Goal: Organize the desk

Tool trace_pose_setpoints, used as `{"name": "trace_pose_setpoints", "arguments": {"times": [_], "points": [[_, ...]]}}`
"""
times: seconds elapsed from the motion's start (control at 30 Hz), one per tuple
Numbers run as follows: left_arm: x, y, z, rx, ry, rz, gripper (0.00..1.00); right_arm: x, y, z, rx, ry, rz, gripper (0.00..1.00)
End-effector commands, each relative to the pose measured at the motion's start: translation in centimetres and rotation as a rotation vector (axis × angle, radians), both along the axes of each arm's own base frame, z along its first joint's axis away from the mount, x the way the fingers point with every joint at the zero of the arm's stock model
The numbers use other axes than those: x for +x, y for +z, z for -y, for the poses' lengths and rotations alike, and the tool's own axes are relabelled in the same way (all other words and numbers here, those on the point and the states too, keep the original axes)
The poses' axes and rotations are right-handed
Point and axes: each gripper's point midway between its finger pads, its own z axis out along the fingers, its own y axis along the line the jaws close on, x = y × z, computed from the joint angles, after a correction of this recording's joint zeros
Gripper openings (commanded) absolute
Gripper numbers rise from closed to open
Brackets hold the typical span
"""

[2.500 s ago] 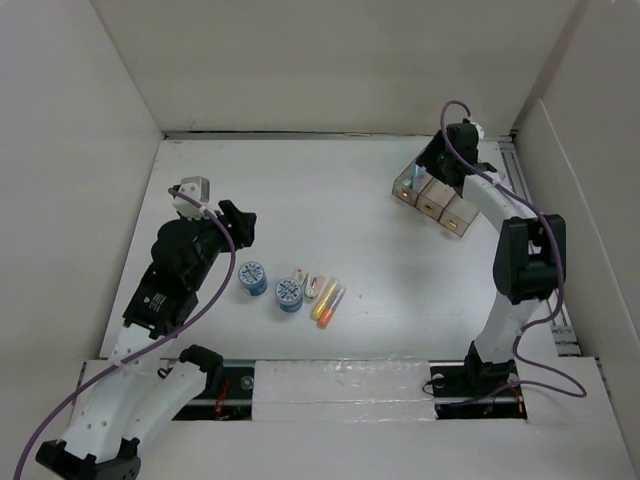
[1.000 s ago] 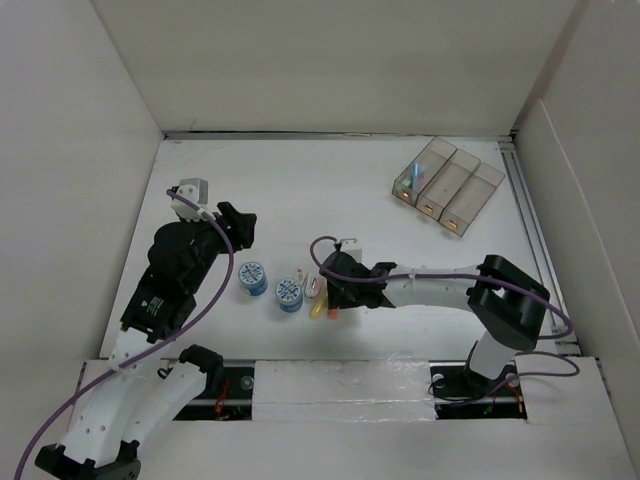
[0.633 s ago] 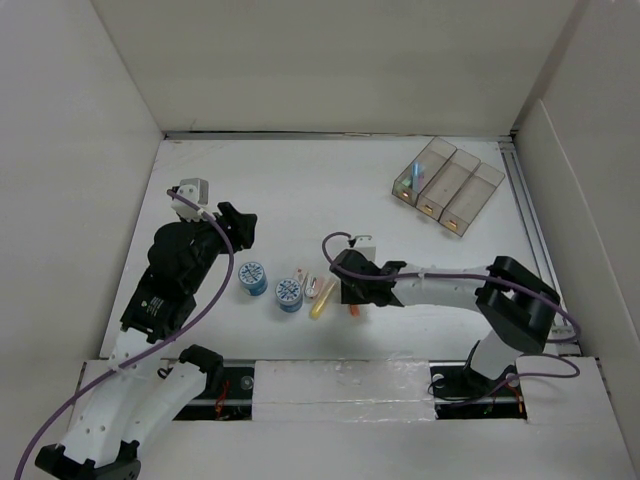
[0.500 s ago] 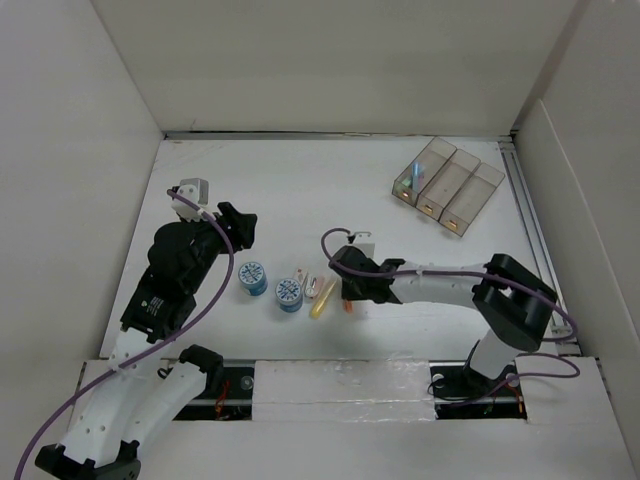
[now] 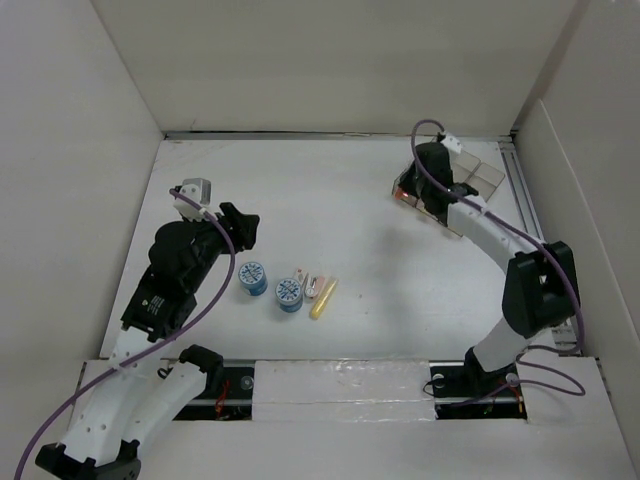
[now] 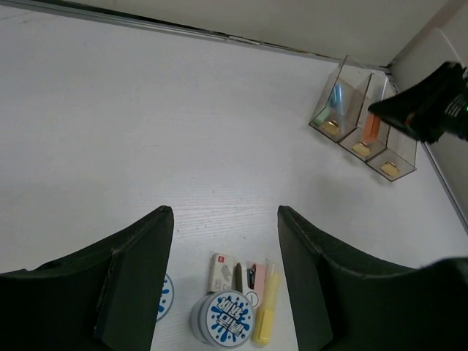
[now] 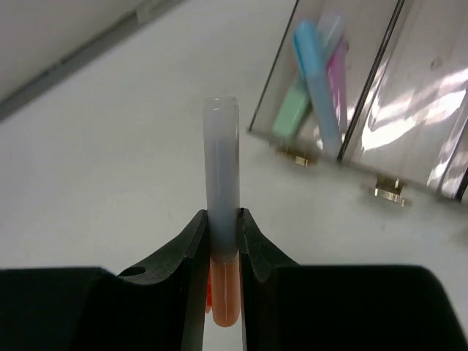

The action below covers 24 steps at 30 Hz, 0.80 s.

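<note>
Reaching to the upper right of the top view, your right gripper (image 7: 223, 227) is clenched on an orange marker (image 7: 221, 161) with a grey cap. The cap end points past the fingers toward the tray's (image 6: 356, 88) left compartment, where blue, green and pink pens lean. The tray sits near the back rail (image 5: 330, 133) and the right wall, tight quarters. Your left gripper (image 6: 223, 212) hangs released, jaws wide, at mid-left. The desk (image 5: 380, 230) fills the frame centre, walled on three sides. Two round blue tubs (image 5: 252, 278), a small white box (image 6: 221, 272) and a yellow highlighter (image 5: 323, 299) cluster at lower centre-left. Bare white surface runs between that cluster and the tray.
</note>
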Motion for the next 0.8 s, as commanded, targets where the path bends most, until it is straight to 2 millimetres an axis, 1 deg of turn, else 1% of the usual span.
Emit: {"name": "trace_pose_setpoints", "arguments": {"times": [0.0,0.03,0.07,0.1,0.13,0.17,0.2,0.23,0.27,0.3,0.33,0.37,0.4,0.43,0.47,0.5,0.53,0.57,0.6,0.63,0.67,0.7,0.73,0.77], "points": [[0.5,0.7,0.6,-0.008,-0.027,0.032,0.55,4.6,2.3,2.3,0.0,-0.037,0.079,0.02],[0.4,0.5,1.2,-0.009,-0.06,0.023,0.55,5.6,2.1,3.8,0.007,-0.064,0.077,0.03],[0.3,0.6,1.3,-0.01,-0.065,0.023,0.55,6.4,1.9,4.4,0.006,-0.077,0.069,0.03],[0.4,0.5,1.3,-0.008,-0.066,0.022,0.55,7.6,1.5,4.9,0.003,-0.094,0.067,0.03],[0.4,0.4,1.3,-0.007,-0.068,0.019,0.55,8.3,1.3,5.5,0.0,-0.104,0.067,0.03],[0.4,0.4,1.3,-0.008,-0.068,0.02,0.55,9.0,0.9,6.7,-0.001,-0.121,0.052,0.03],[0.4,0.3,1.3,-0.006,-0.068,0.016,0.55,10.2,0.6,7.0,0.006,-0.125,0.046,0.04],[0.5,0.2,1.4,-0.005,-0.068,0.013,0.55,10.7,0.5,7.2,0.01,-0.121,0.041,0.05],[0.5,0.1,1.4,-0.003,-0.071,0.011,0.56,11.2,0.1,8.1,0.007,-0.134,0.029,0.06],[0.5,-0.1,1.5,-0.001,-0.076,0.007,0.56,11.5,-0.1,8.1,0.003,-0.13,0.022,0.07],[0.7,-0.4,1.7,0.004,-0.083,-0.003,0.57,12.4,0.1,8.8,-0.002,-0.144,0.028,0.12],[0.7,-0.6,1.8,0.008,-0.089,-0.013,0.57,12.6,0.0,8.7,-0.006,-0.139,0.02,0.18],[0.8,-0.7,2.0,0.009,-0.098,-0.019,0.57,12.8,0.1,9.2,-0.004,-0.14,0.02,0.31],[0.9,-0.8,2.1,0.011,-0.101,-0.026,0.57,13.1,0.6,9.4,0.006,-0.129,0.027,0.38],[0.9,-0.9,2.2,0.014,-0.106,-0.029,0.57,12.9,0.9,9.4,0.008,-0.129,0.027,0.44],[0.9,-0.9,2.3,0.013,-0.112,-0.026,0.58,12.8,1.2,9.5,0.006,-0.132,0.036,0.56],[0.9,-0.9,2.3,0.013,-0.112,-0.026,0.58,12.6,1.6,9.5,0.007,-0.13,0.045,0.61],[0.9,-0.8,2.2,0.012,-0.109,-0.021,0.58,12.0,2.5,9.4,0.014,-0.125,0.067,0.65],[1.0,-0.8,2.2,0.014,-0.103,-0.022,0.58,11.6,2.9,9.2,0.023,-0.115,0.077,0.69],[0.9,-0.8,2.1,0.013,-0.102,-0.021,0.58,11.0,3.3,8.0,0.043,-0.076,0.086,0.7],[0.9,-0.7,2.1,0.013,-0.1,-0.018,0.57,9.7,4.0,7.1,0.055,-0.048,0.11,0.7],[0.9,-0.5,1.9,0.011,-0.094,-0.01,0.56,8.8,4.0,5.8,0.065,-0.009,0.114,0.61],[0.8,-0.1,1.7,0.007,-0.087,0.005,0.5,7.3,4.1,2.4,0.091,0.083,0.116,0.51],[0.7,0.0,1.6,0.005,-0.079,0.012,0.46,5.5,2.3,0.4,0.101,0.144,0.1,0.39]]}}
